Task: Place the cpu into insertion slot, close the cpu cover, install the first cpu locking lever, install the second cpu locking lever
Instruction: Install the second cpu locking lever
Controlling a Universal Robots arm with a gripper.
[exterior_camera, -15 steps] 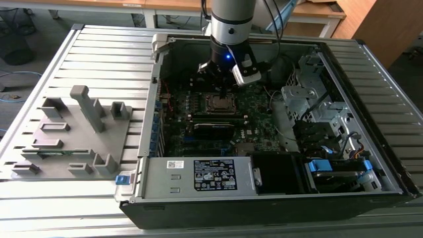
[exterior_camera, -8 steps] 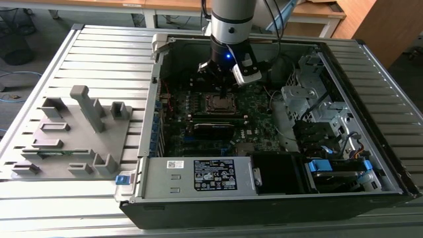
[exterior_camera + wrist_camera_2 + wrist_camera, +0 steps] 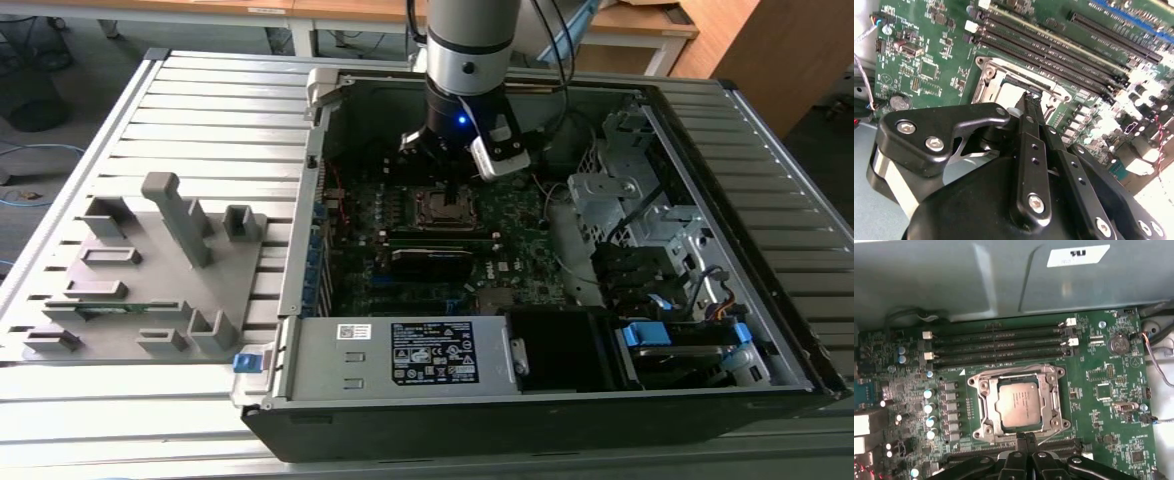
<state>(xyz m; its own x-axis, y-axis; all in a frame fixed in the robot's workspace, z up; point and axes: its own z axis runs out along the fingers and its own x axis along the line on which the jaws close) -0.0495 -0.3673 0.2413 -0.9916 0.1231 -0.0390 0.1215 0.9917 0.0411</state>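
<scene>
My end effector fills the foreground in the second wrist view, its two black fingers pressed together with the tips right at the edge of the insertion slot. The slot's silver metal rim sits on the green motherboard (a coin cell lies near its edge), with long black memory slots running just beyond it.

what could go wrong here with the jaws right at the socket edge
The gripper, jaws shut together, sits right at the rim of the insertion slot where the cpu already lies under the cpu cover. A slip could scrape the chip or bend a thin wire lever. The memory slots close by could also be struck.
</scene>
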